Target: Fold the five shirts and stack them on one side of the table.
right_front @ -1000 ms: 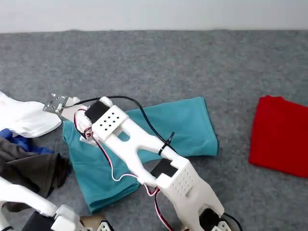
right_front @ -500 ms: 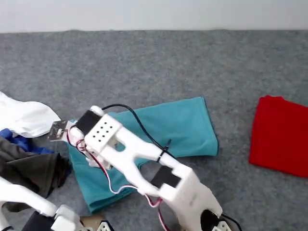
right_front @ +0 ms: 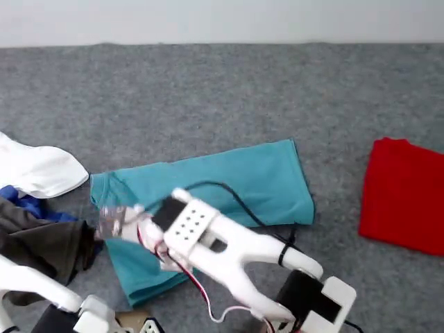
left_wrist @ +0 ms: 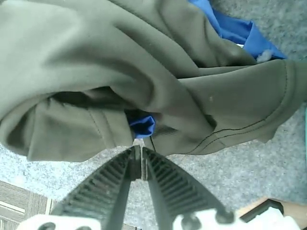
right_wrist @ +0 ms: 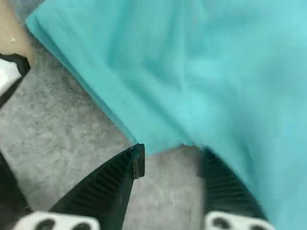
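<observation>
Grey felt-like table [right_front: 229,90]. Teal shirt [right_front: 229,180] lies spread flat near the middle, long side running left to right, with a lower flap toward the front edge. Red shirt [right_front: 406,194] is folded into a neat rectangle, well apart at the right side. White shirt [right_front: 35,170], blue shirt [right_front: 28,206] and olive shirt [right_front: 41,246] are heaped together at the left, unfolded; the blue one is tucked between the other two.

Right arm [right_front: 229,246] reaches in from the front across the teal shirt's lower part. Right claw [right_front: 114,222] sits at the right edge of that shirt's lower flap. From the wrist, the right claw [right_wrist: 170,163] is spread wide and grips nothing; the teal shirt's [right_wrist: 192,72] hem crosses just above the gap, bare table [right_wrist: 72,129] beside it.

Left arm [right_front: 35,284] is at the front left corner. Left claw [left_wrist: 141,155] is closed tip to tip, nothing visibly pinched, its tips just at the lower fold of the olive shirt [left_wrist: 96,62]. A bit of the blue shirt [left_wrist: 235,28] peeks through.
</observation>
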